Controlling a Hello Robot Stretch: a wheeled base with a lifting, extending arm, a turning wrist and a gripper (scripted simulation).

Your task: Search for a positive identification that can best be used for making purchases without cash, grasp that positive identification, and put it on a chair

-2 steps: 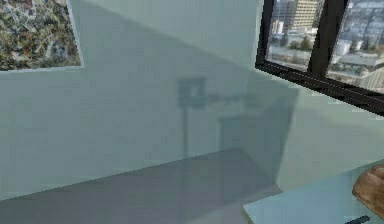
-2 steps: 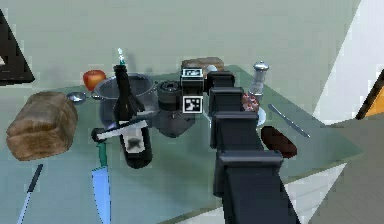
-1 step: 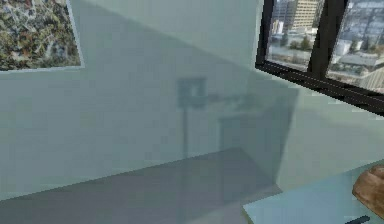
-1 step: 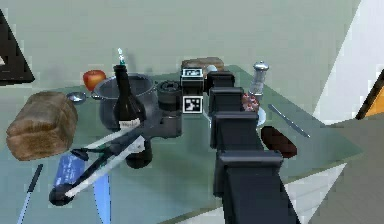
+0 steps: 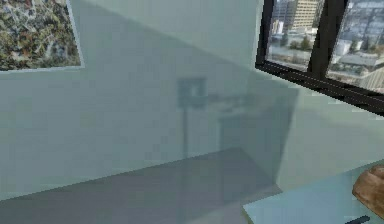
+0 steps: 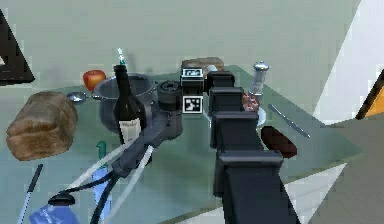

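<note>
In the arm side view my dark arm (image 6: 240, 150) reaches over a table (image 6: 330, 140) past two white marker squares (image 6: 192, 88). The gripper (image 6: 88, 192) points toward the table's near left part. Its thin pale fingers (image 6: 120, 168) run over the tabletop close to a flat blue thing (image 6: 50, 213) with a small dark blob on it. I cannot tell whether the gripper holds anything. The blue thing's shape is too vague to name.
On the table stand a dark wine bottle (image 6: 126, 100), a brown loaf (image 6: 42, 125), a red apple (image 6: 94, 77), a grey pot (image 6: 140, 95), a shaker (image 6: 260, 75) and a dark reddish block (image 6: 279, 141). The forward view has a wall, a window (image 5: 325, 40) and the table's corner (image 5: 310, 205).
</note>
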